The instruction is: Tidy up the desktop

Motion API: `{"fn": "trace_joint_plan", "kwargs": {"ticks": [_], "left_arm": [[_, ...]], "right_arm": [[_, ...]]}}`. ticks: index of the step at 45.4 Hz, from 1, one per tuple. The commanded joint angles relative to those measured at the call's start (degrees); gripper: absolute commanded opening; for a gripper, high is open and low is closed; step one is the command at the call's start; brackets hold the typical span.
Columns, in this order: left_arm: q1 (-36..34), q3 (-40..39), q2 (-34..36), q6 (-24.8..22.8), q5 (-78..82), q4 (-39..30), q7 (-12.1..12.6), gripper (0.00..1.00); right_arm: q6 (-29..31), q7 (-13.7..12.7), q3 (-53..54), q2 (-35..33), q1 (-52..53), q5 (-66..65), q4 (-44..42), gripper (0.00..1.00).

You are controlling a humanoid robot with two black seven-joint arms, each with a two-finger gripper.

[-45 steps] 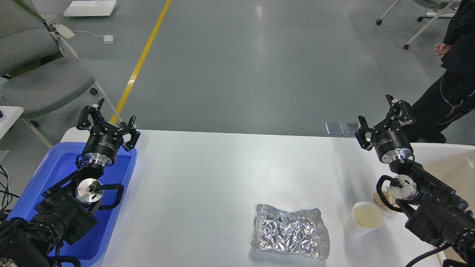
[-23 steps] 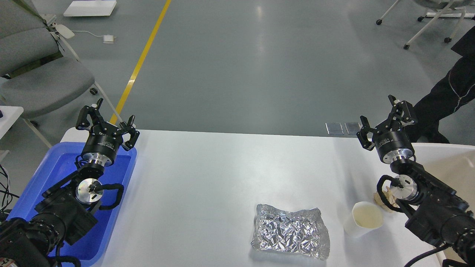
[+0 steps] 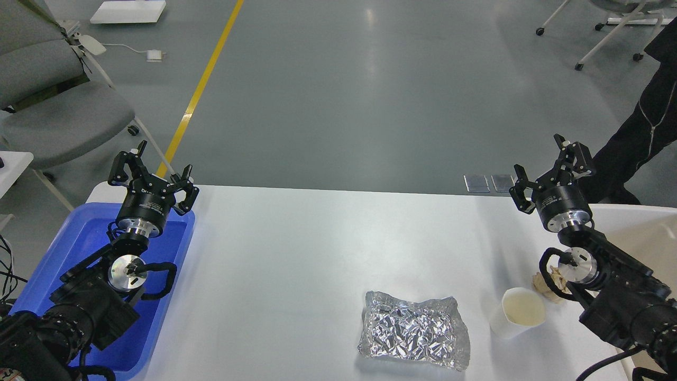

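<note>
The desktop point(image 3: 296, 264) is white and glossy, filling the lower middle of the head view; all positions below are given relative to it. A crumpled foil sheet point(image 3: 413, 336) lies flat on its near right part; just right of the foil stands a white cup point(image 3: 517, 312), upright, mouth open to view; a small beige crumpled wad point(image 3: 550, 280) rests on the desktop just beyond the cup, close beside it and partly hidden by the right arm. A blue tray point(image 3: 79, 238) sits at the desktop's left end; a beige bin point(image 3: 640, 233) sits at its right end, only its near wall and rim in view.

The left gripper point(image 3: 153, 177) is raised over the far corner of the tray, near the desktop's far left edge; its fingers are spread apart and hold nothing. The right gripper point(image 3: 550, 169) is raised over the desktop's far right edge, beside the bin; its fingers are likewise spread apart and empty. Both grippers are well apart from the foil, cup and wad.

Beyond the desktop is grey floor with a yellow line point(image 3: 203, 84); a grey chair point(image 3: 58, 106) stands off the far left corner; a person point(image 3: 645, 132) in black stands off the far right corner.
</note>
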Motion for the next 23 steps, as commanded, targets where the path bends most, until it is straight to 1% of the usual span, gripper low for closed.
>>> {"fn": "trace_joint_plan", "kwargs": {"ticks": [1,9,11,17,18,23], "left_arm": [[0.01,-0.03,-0.01,0.02,0.0,0.0,-0.01,1.0],[0.01,0.05,0.08,0.02,0.0,0.0,-0.01,1.0],[0.01,0.05,0.08,0.02,0.0,0.0,-0.01,1.0],[0.01,0.05,0.08,0.02,0.0,0.0,-0.01,1.0],[0.01,-0.03,0.08,0.02,0.0,0.0,-0.01,1.0],[-0.08,0.05,0.08,0.02,0.0,0.0,-0.01,1.0]], "right_arm": [[-0.43,-3.49,0.13,0.43,0.73,0.62,0.51,1.0],[-0.08,-4.8,-0.57,-0.18,0.64,0.53,1.38,1.0],[0.01,-6.03,-0.66,-0.71,0.64,0.44,2.7,1.0],[-1.05,-12.18,-0.75,-3.26,0.2,-0.26,7.62,1.0],[-1.48,-12.71,-0.75,-3.7,0.2,-0.35,8.41,1.0],[-2.28,-13.5,-1.8,-6.16,0.55,-0.52,10.26,1.0]]}}
